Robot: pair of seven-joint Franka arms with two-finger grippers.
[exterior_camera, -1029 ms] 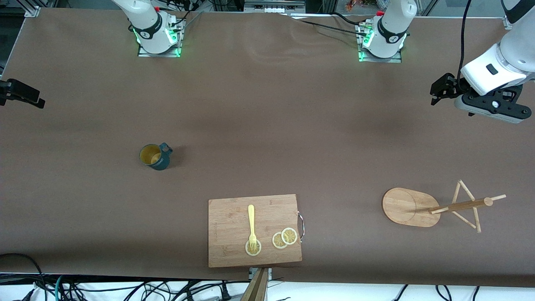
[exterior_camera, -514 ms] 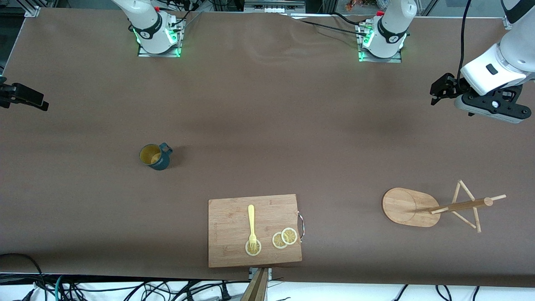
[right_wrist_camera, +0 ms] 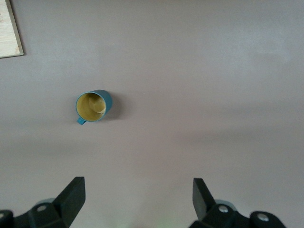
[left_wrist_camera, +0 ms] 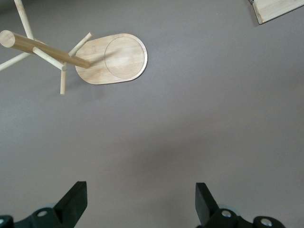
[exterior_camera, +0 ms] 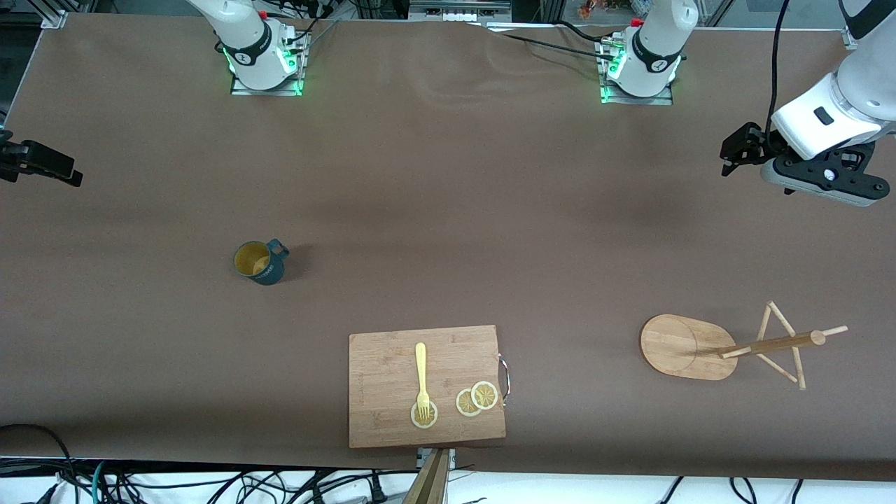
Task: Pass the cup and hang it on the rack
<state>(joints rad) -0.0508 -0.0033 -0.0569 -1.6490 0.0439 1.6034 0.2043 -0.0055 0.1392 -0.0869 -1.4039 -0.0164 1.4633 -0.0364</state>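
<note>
— Looking into the cup [exterior_camera: 260, 262], you see only its yellowish inside, nothing in it; it stands upright on the worktop [exterior_camera: 434, 210], well apart from your right gripper [right_wrist_camera: 137, 194], whose fingers are spread wide and hold nothing.

— And your left gripper [left_wrist_camera: 141, 199]?

— Equally wide apart and bare, it hangs high over the worktop at the left arm's end, with the rack [exterior_camera: 728, 346] standing well apart from it. Both arms wait. On the cutting board [exterior_camera: 385, 378] lie a fork [exterior_camera: 421, 374] and lemon slices [exterior_camera: 476, 399].
</note>
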